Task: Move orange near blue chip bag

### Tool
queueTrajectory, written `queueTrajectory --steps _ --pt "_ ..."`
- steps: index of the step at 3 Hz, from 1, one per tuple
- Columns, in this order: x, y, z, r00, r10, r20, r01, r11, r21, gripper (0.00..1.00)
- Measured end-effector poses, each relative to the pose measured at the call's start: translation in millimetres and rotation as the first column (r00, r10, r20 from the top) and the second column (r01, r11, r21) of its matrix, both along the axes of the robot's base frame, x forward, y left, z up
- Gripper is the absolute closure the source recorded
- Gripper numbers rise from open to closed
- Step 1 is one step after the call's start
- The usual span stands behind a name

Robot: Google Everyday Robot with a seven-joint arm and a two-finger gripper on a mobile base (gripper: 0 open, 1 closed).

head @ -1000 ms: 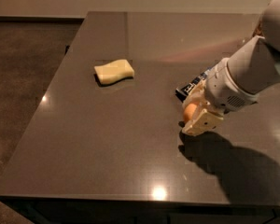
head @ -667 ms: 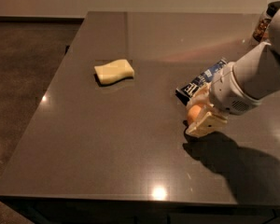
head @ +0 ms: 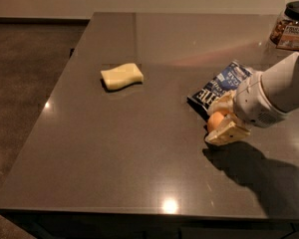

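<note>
The orange (head: 215,120) is a small round fruit between my gripper's pale fingers (head: 225,133) at the right of the dark table. My gripper (head: 220,122) is opening around it, just above the tabletop. The blue chip bag (head: 220,85) lies flat right behind the orange, dark blue with white lettering; its near end is partly hidden by my gripper and arm. The orange is touching or almost touching the bag's near edge.
A pale yellow sponge (head: 121,76) lies at the left middle of the table (head: 139,148). A clear jar with a dark lid (head: 292,26) stands at the back right corner. The table's left edge drops to a dark floor.
My gripper with the orange has drifted slightly right, uncovering more of the blue chip bag behind it. The sponge has not moved.
</note>
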State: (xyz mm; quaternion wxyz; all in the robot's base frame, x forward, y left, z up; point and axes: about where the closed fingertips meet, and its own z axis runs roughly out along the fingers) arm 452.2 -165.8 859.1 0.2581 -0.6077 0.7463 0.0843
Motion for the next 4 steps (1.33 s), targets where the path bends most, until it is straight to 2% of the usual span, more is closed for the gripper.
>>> queueTrajectory --steps 1,2,3,4 --pt "1 -7 -1 0.9999 -0.011 -0.011 0.011 1.000 0.018 0.07" --pt "1 -14 -3 0.9991 -0.026 -0.034 0.027 0.999 0.035 0.00" --pt "-2 -24 -5 0.9972 -0.055 -0.051 0.058 0.997 0.054 0.00" --pt "-2 -24 -5 0.9971 -0.059 -0.049 0.062 0.996 0.057 0.00"
